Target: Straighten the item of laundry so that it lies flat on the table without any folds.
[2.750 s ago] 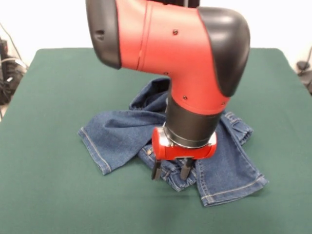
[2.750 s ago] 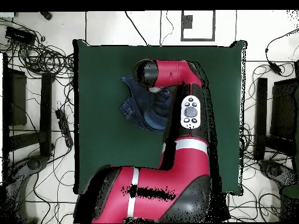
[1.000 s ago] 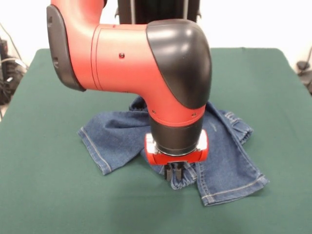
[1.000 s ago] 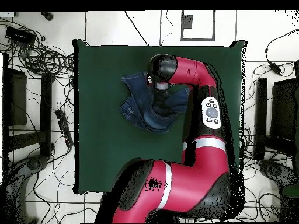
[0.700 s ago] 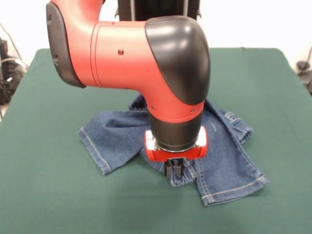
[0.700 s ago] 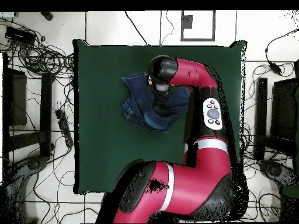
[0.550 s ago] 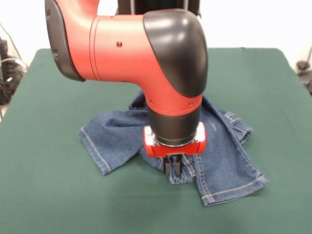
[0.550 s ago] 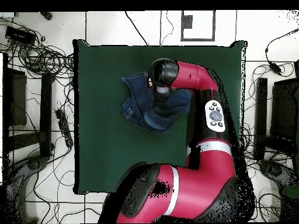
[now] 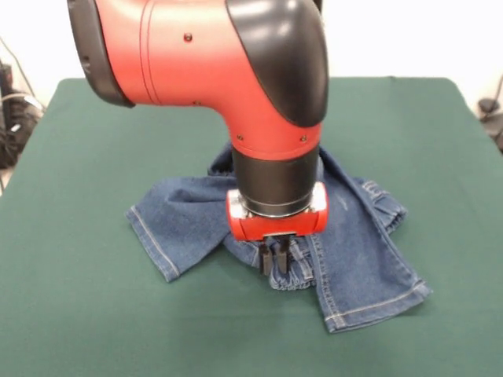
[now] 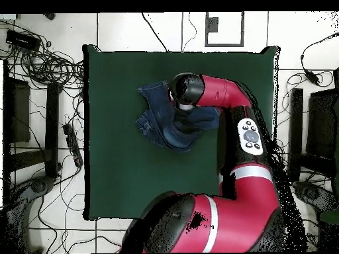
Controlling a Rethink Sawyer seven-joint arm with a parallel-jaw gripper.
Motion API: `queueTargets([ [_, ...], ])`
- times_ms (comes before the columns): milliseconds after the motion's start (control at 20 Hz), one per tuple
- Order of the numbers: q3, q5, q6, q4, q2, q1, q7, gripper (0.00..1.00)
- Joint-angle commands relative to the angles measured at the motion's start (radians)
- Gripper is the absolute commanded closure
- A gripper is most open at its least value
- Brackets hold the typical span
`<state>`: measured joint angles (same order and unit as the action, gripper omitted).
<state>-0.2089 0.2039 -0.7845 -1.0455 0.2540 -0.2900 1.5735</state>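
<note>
The item of laundry, a small pair of blue denim jeans, lies crumpled and folded over itself near the middle of the green table. One leg spreads to the left and the other leg runs to the lower right. My gripper points straight down over the gathered waistband, with its fingers pinched together on the denim fold there. In the overhead view the jeans show beside the arm's wrist, which hides the gripper.
The red and black arm fills the upper middle of the front view and hides the far part of the jeans. Green cloth surrounds the jeans on all sides. Cables and stands lie on the floor beyond the table's edges.
The gripper's fingers, open 2.8 s ago, have closed on the waistband. Since then the gripper has shifted slightly left and up, and the arm's elbow has swung across.
</note>
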Motion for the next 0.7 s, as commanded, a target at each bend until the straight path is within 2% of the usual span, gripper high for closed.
queueTargets([
  [50, -0.178, 0.056, 0.176, -0.219, 0.020, -0.045, -0.177, 1.00],
  [400, -0.375, 0.133, 0.523, -0.362, 0.030, -0.204, -0.112, 1.00],
  [700, -0.441, 0.213, 0.618, -0.374, 0.022, -0.247, -0.040, 1.00],
])
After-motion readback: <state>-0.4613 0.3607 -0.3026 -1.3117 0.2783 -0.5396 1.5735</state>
